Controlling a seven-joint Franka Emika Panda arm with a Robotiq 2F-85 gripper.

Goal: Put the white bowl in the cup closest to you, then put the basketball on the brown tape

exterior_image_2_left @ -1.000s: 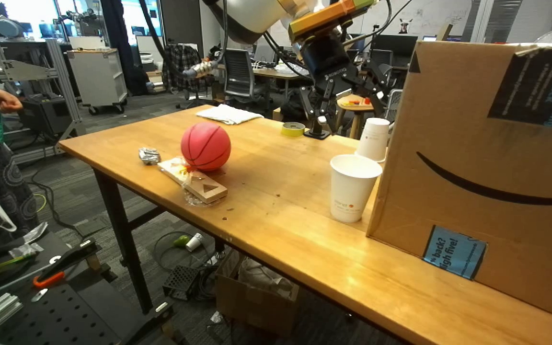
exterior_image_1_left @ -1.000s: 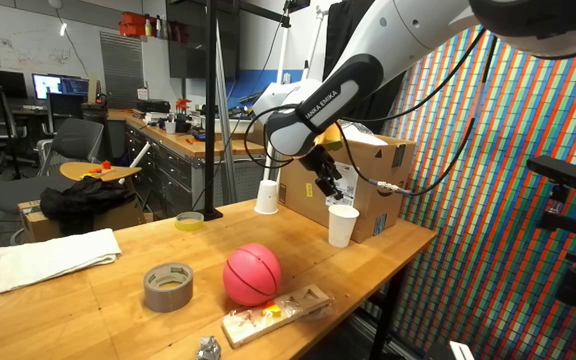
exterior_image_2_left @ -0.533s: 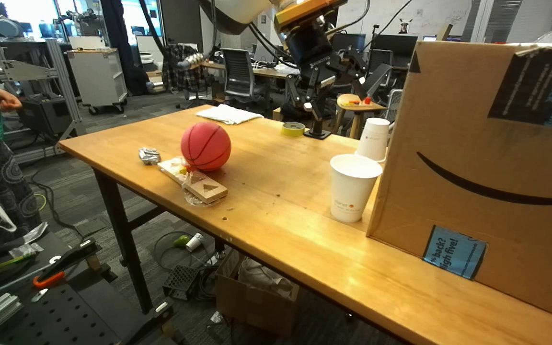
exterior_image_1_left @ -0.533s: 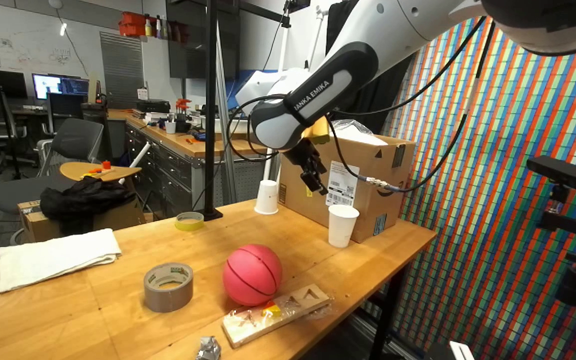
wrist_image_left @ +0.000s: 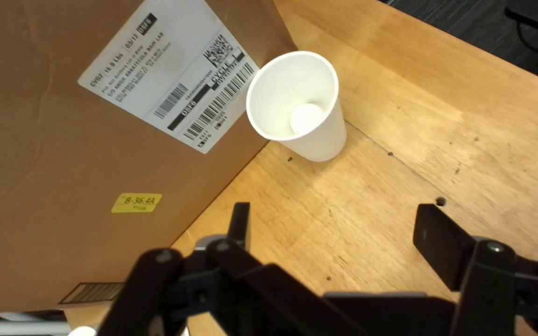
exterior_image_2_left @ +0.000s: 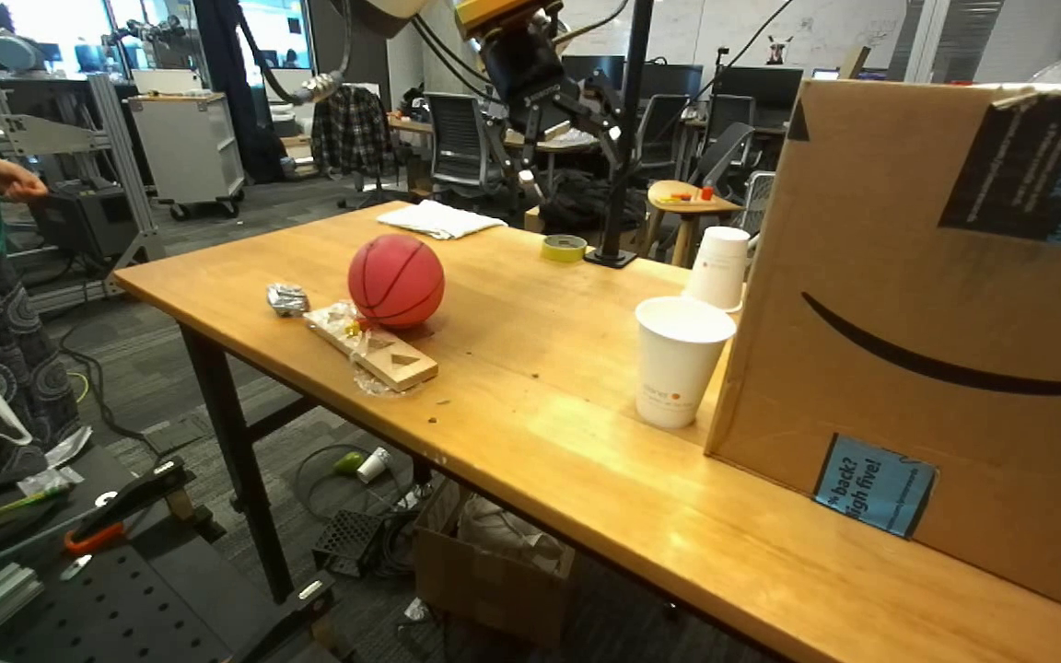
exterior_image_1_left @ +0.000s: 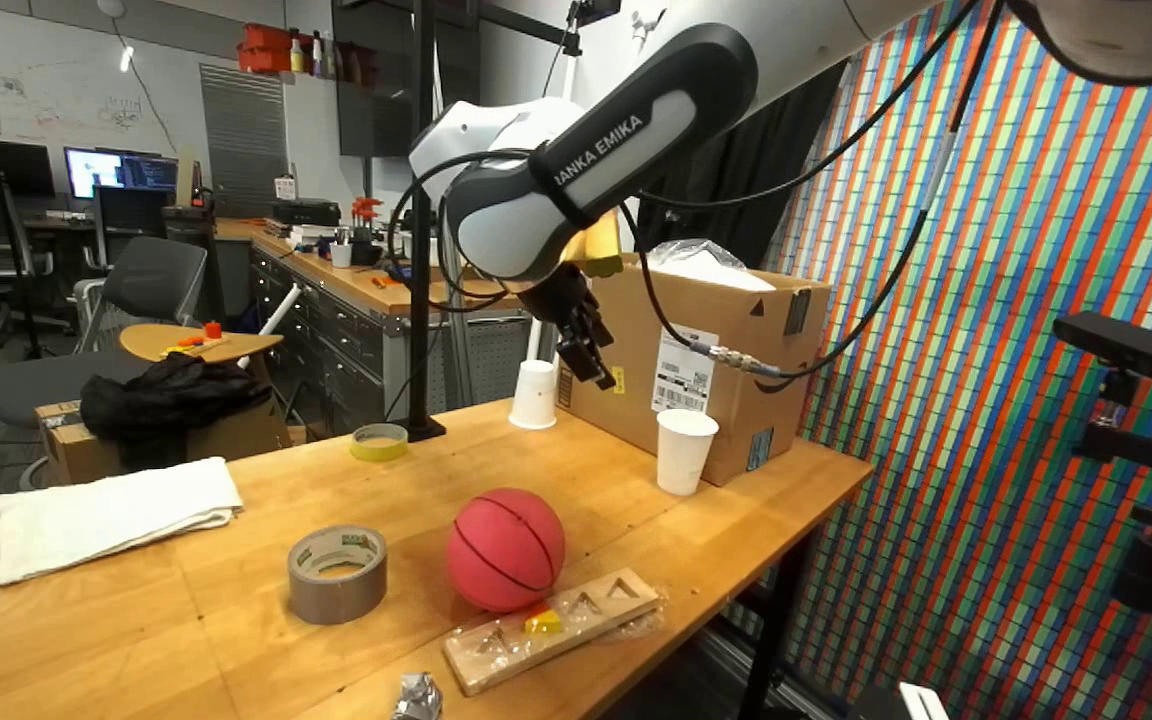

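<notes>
The white bowl (wrist_image_left: 306, 117), a small white rounded object, lies inside the upright white cup (wrist_image_left: 327, 140). That cup also shows in both exterior views (exterior_image_1_left: 684, 455) (exterior_image_2_left: 673, 378), where its inside is hidden. The reddish basketball (exterior_image_1_left: 506, 550) rests on the table between the brown tape (exterior_image_1_left: 338, 595) and a wooden tray; it shows too in an exterior view (exterior_image_2_left: 397, 281), where the tape is hidden. My gripper (wrist_image_left: 333, 217) is open and empty, above the table. In an exterior view, it (exterior_image_1_left: 591, 365) is up and left of the cup; it also shows here (exterior_image_2_left: 575, 161).
A large cardboard box (exterior_image_2_left: 862, 230) stands beside the cup. An upside-down white cup (exterior_image_1_left: 534, 395), a black post (exterior_image_1_left: 421, 250) and a yellow tape roll (exterior_image_1_left: 379, 450) are along the back edge. The wooden tray (exterior_image_1_left: 601, 610), foil (exterior_image_1_left: 418, 697) and white cloth (exterior_image_1_left: 116, 515) lie on the table.
My gripper has moved away from above the upright cup, leftward in both exterior views, and stays open. The cups, basketball and tape have not moved.
</notes>
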